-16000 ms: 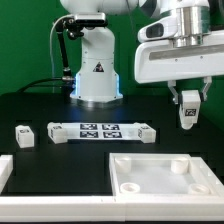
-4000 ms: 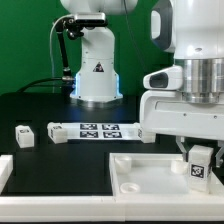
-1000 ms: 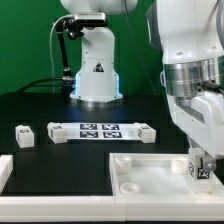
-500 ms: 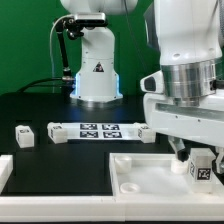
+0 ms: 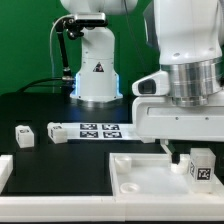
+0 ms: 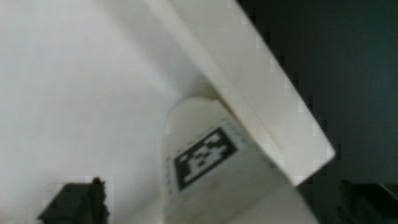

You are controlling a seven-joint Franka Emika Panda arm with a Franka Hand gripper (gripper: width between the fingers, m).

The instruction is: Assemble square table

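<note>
Arm: The big white robot arm hangs low over the black surface, on the exterior view's right.
Slab: The white square slab of the table lies flat on the surface at the front, on the exterior view's right. It has a raised rim and a round dip near its front corner.
Leg block: A small white leg block stands upright on the slab's right part. In the wrist view it sits right against the raised rim. Its black-and-white tag faces the camera.
Fingers: The two dark fingers are spread wide and hold nothing. The wrist view shows one on each side of the leg block, with a gap on both sides.
Other leg block: The other leg block sits on the surface at the exterior view's far left, well apart from the slab.
Marker board: The marker board lies flat behind the slab, between the other leg block and the arm.
Rail: A white rail shows at the front left edge.
Base: The white robot base stands at the back.
</note>
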